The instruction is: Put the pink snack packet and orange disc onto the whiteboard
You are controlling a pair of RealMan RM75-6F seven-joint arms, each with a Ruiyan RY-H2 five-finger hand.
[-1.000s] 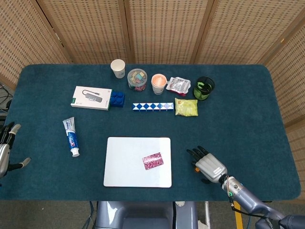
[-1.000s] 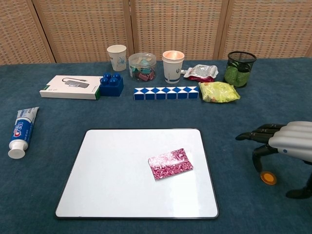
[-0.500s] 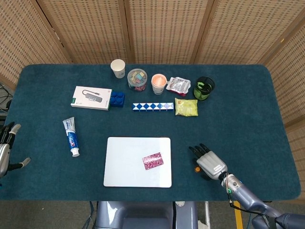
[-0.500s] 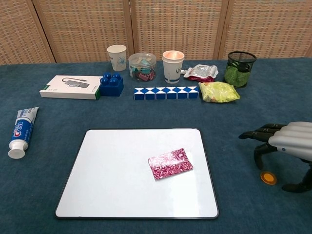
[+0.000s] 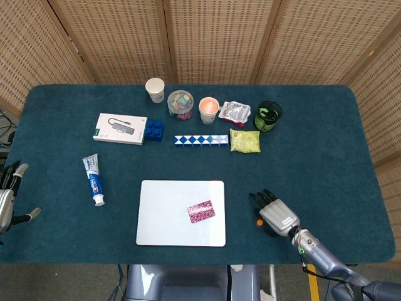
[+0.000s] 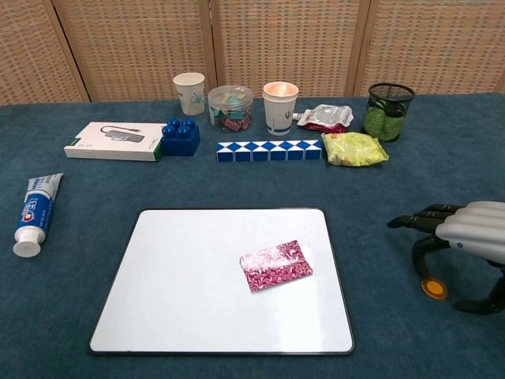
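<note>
Orange disc (image 6: 432, 287) lies on the counter (image 6: 95, 197) near the right edge, under the right hand (image 6: 465, 237), whose fingers arch apart over it, holding nothing, apparently poised to pinch it. Farther left, the pink snack packet (image 6: 276, 265) already rests on the whiteboard (image 6: 173, 284). The left hand (image 5: 7, 200) idles open at the far left.

The disc (image 6: 432, 287) lies on the table (image 6: 95, 237) directly under the right hand (image 6: 465, 237), between its fingers and thumb. The whiteboard (image 6: 189, 292) lies left of that hand, the packet (image 6: 275, 265) on its nearer side. The toothpaste (image 6: 31, 213) lies far left.
</note>
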